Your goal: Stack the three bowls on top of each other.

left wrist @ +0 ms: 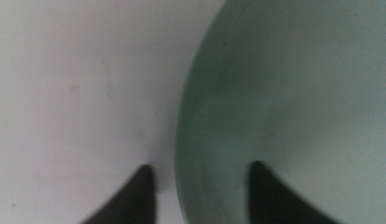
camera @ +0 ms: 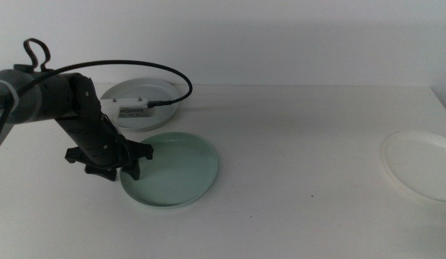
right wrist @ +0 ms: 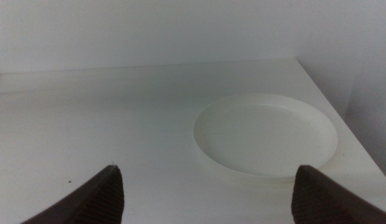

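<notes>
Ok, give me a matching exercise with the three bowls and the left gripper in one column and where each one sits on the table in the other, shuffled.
Things:
1. grey bowl
2. mint green bowl
3. white bowl
4. left gripper

Places:
A. far right side of the table, alone
B. at the near-left rim of the mint green bowl, jaws straddling it
C. back left, behind the arm
D. left of centre, in front of the grey bowl

Pairs: 1-C, 2-D, 3-A, 4-B
</notes>
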Tool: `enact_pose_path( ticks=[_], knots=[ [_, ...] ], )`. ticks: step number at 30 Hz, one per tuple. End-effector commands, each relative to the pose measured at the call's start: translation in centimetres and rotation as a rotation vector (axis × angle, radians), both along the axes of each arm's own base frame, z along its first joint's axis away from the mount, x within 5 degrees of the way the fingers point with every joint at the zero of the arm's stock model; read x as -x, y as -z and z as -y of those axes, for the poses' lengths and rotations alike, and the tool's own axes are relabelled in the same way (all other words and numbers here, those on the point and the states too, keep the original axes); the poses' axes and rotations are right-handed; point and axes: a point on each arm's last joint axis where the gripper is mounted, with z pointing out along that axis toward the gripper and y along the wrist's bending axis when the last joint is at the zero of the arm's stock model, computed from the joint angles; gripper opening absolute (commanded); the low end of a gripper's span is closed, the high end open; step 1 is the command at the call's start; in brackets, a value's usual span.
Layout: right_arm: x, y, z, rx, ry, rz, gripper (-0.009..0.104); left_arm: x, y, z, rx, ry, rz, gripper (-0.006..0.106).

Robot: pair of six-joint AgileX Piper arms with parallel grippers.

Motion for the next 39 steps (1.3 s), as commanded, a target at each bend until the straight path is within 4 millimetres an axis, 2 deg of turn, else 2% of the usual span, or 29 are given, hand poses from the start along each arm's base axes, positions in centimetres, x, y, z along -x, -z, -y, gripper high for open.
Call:
enact_pose_path(
  ticks=[1,5,6,9,12,16,19,23,28,32,36,39],
  knots=[
    [0.0,0.0,0.1,0.007,0.008,0.009,0.092,-0.2,0.3,0.3,0.012,-0.013,0.003,0.038],
    [0.0,0.0,0.1,0.007,0.008,0.009,0.092,-0.2,0.5,0.7,0.053,-0.001,-0.007,0.003],
    [0.0,0.0,0.1,0.007,0.008,0.009,0.092,-0.2,0.2,0.7,0.054,0.012,0.0,-0.002],
    [0.0,0.0,0.1,0.007,0.008,0.009,0.092,0.4,-2.0,1.4,0.054,0.03,0.033,-0.002],
    [0.0,0.0,0.1,0.007,0.008,0.009,0.092,1.1,-4.9,3.6,0.031,0.033,0.104,-0.002],
    [0.0,0.0,0.1,0.007,0.008,0.009,0.092,0.8,-7.9,8.1,0.004,0.122,0.153,-0.002],
    [0.0,0.0,0.1,0.007,0.008,0.009,0.092,-0.3,-9.0,11.3,0.028,0.163,0.199,-0.002],
    [0.0,0.0,0.1,0.007,0.008,0.009,0.092,-1.8,-8.2,14.1,0.049,0.189,0.172,-0.002],
    [0.0,0.0,0.1,0.007,0.008,0.009,0.092,-3.3,-5.8,15.7,0.046,0.2,0.118,-0.002],
    [0.0,0.0,0.1,0.007,0.008,0.009,0.092,-3.8,-3.7,16.0,0.041,0.194,0.073,-0.002],
    [0.0,0.0,0.1,0.007,0.008,0.009,0.092,-4.1,-2.4,15.7,0.042,0.201,0.045,0.0],
    [0.0,0.0,0.1,0.007,0.008,0.009,0.092,-4.5,-2.5,15.1,0.045,0.22,0.048,0.012]
  ],
)
